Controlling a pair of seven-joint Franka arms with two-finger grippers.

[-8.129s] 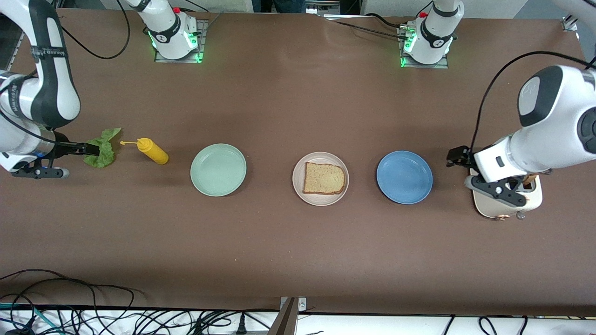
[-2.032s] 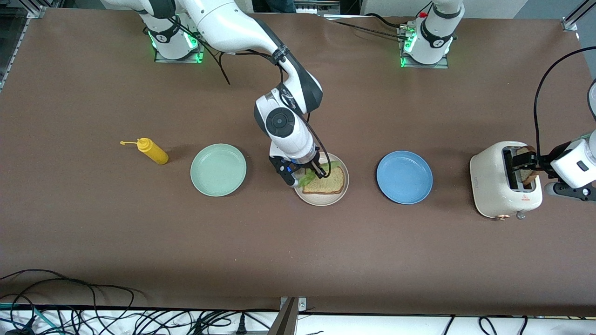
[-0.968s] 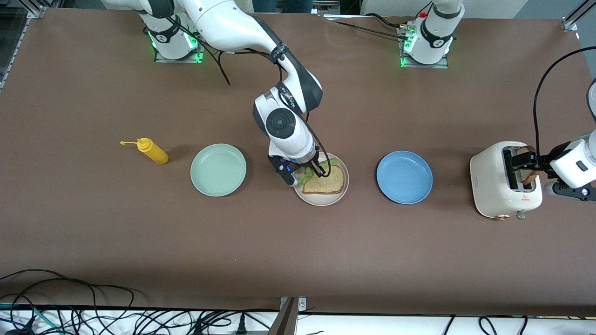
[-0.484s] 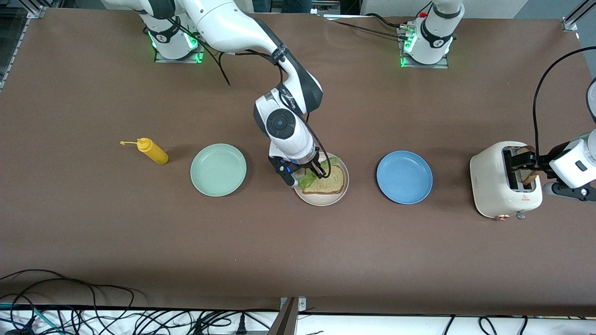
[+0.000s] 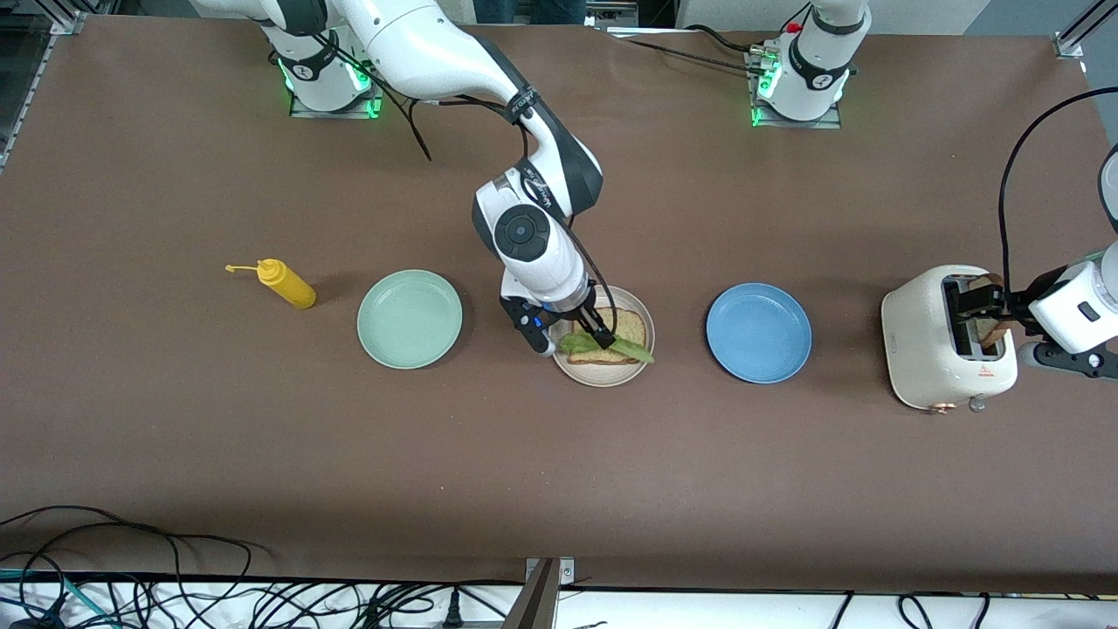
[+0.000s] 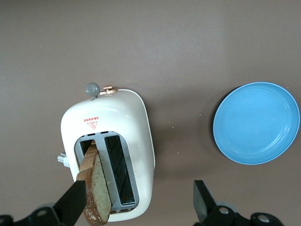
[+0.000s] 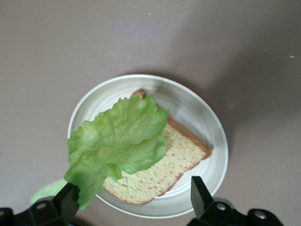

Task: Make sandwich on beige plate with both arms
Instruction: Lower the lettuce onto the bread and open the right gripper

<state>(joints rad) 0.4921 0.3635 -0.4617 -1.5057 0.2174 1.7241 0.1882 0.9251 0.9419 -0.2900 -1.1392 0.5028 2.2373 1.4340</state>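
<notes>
— Lettuce [image 5: 606, 347] is lying across the bread [image 5: 622, 328] on the beige plate [image 5: 603, 374]; I'm seeing my right gripper [image 5: 591, 335] spread wide over it.
— Left gripper [image 5: 987, 314]?
— It's hanging over the toaster [image 5: 926, 349], released, both fingers above the slice [image 6: 96, 188] in the slot.

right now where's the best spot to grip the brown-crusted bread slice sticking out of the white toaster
Grip the brown-crusted bread slice by the part standing above the white toaster, coming from above with one finger on each flat face. It stands on edge in a narrow slot, so only that upper part is exposed. The left gripper is open above it.
</notes>
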